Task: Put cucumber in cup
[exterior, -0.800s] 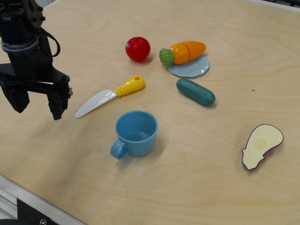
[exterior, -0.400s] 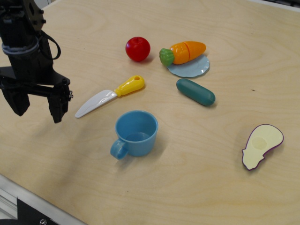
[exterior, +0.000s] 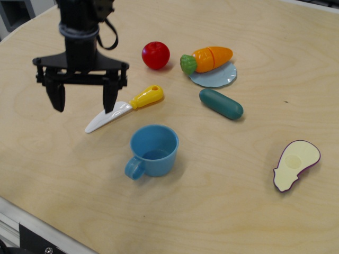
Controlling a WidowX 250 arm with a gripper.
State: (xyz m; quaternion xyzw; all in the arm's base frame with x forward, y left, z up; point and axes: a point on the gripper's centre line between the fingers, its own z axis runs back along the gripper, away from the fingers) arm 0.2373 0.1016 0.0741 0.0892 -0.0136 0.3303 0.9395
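The dark teal-green cucumber (exterior: 221,103) lies on the wooden table right of centre, just below the plate. The light blue cup (exterior: 153,150) stands upright and empty in the lower middle, its handle pointing lower left. My black gripper (exterior: 83,102) hangs open and empty at the upper left, fingers pointing down. Its finger on the right in the picture is close over the blade of the toy knife. The gripper is well left of the cucumber and up-left of the cup.
A toy knife (exterior: 125,107) with a yellow handle lies between gripper and cup. A red tomato (exterior: 155,55) sits at the back. An orange carrot (exterior: 207,59) rests on a pale blue plate (exterior: 218,78). An eggplant half (exterior: 295,164) lies at the right. The table's front edge runs along the lower left.
The gripper has moved to the right and up in the picture, from the far left edge to just beside the knife. It stays open. The objects have not moved.
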